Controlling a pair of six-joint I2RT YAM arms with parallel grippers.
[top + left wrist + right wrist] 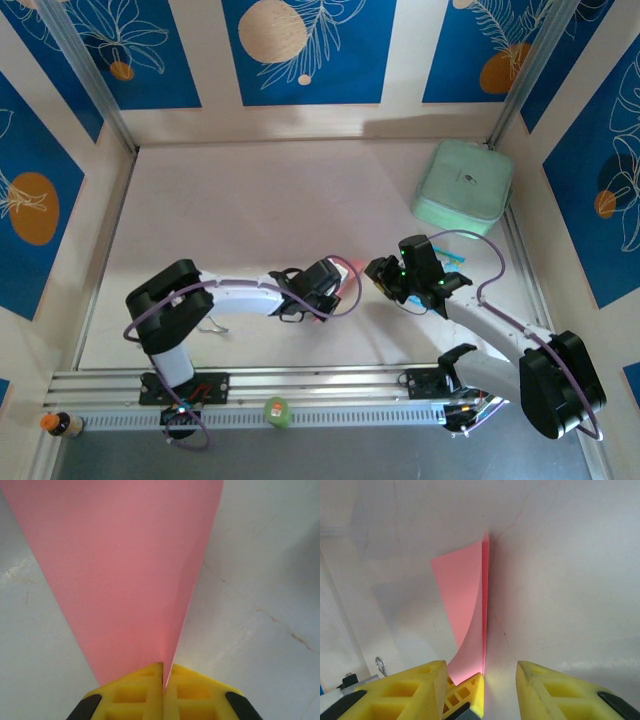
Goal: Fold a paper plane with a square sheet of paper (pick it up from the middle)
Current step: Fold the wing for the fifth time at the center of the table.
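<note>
The pink-red sheet of paper [125, 565] is folded double along a centre crease into a tapering, dart-like shape. It stands on edge over the white table. My left gripper [163, 672] is shut on its narrow end, with the yellow pads pressed together on the paper. From above, a bit of pink paper [346, 266] shows just past the left gripper [333, 277]. My right gripper [480, 677] is open, and its yellow fingers [410, 690] are above and to the right of the folded paper [467, 605] and the left gripper's tip without touching the paper. The right gripper [378, 272] faces the left one at mid-table.
A mint-green rounded case [463, 185] lies at the back right. A small blue item [455, 258] sits just behind the right arm. A metal clip [212, 325] lies by the left arm. A green object [277, 411] and a small bottle [60, 424] rest on the front rail.
</note>
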